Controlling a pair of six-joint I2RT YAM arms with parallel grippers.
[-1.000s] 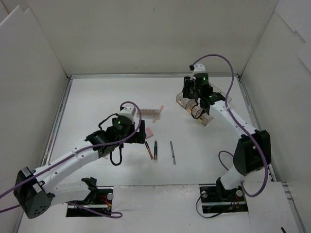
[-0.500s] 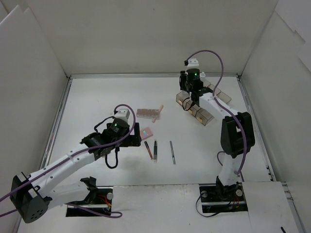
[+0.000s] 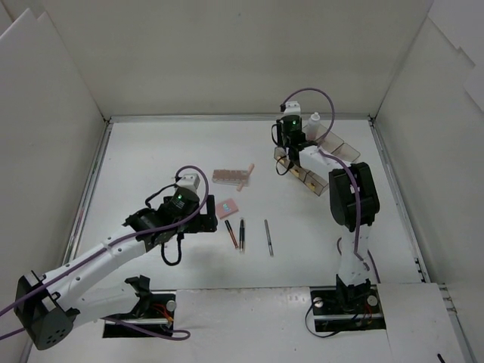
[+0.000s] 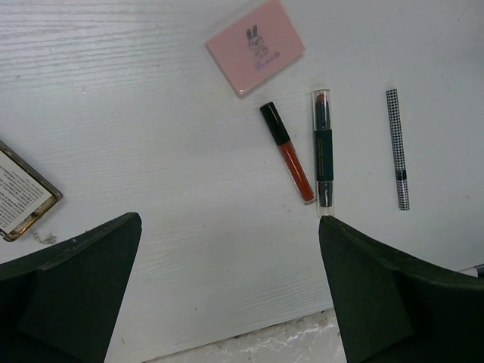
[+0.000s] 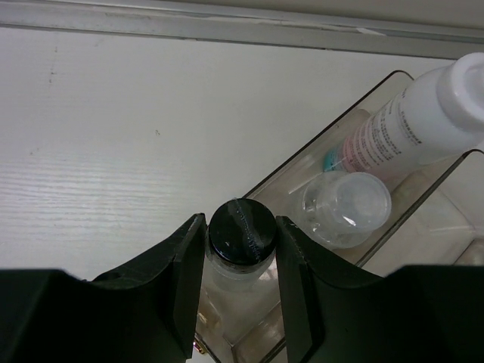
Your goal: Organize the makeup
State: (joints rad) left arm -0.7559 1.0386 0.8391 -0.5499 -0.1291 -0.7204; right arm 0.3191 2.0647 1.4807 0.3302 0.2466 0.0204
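My right gripper (image 5: 240, 243) is shut on a small clear bottle with a black cap (image 5: 242, 227), held over the near-left corner of the smoky clear tray (image 5: 301, 160). In the tray lie a white-capped bottle (image 5: 423, 121) and a clear round bottle (image 5: 346, 206). My left gripper (image 4: 231, 291) is open and empty above bare table. Ahead of it lie the pink square compact (image 4: 255, 47), a red gloss stick (image 4: 287, 151), a dark green pencil (image 4: 324, 147) and a checked pencil (image 4: 398, 147). A metallic-rimmed case (image 4: 23, 198) shows at the left edge.
In the top view the brown palette (image 3: 229, 176) and peach stick (image 3: 246, 175) lie mid-table, behind the compact (image 3: 227, 206). The tray (image 3: 336, 149) stands at the back right near the wall. White walls enclose the table on three sides.
My right gripper has lowered the bottle toward the tray. My left gripper has drawn back to the left, uncovering more of the pink compact.
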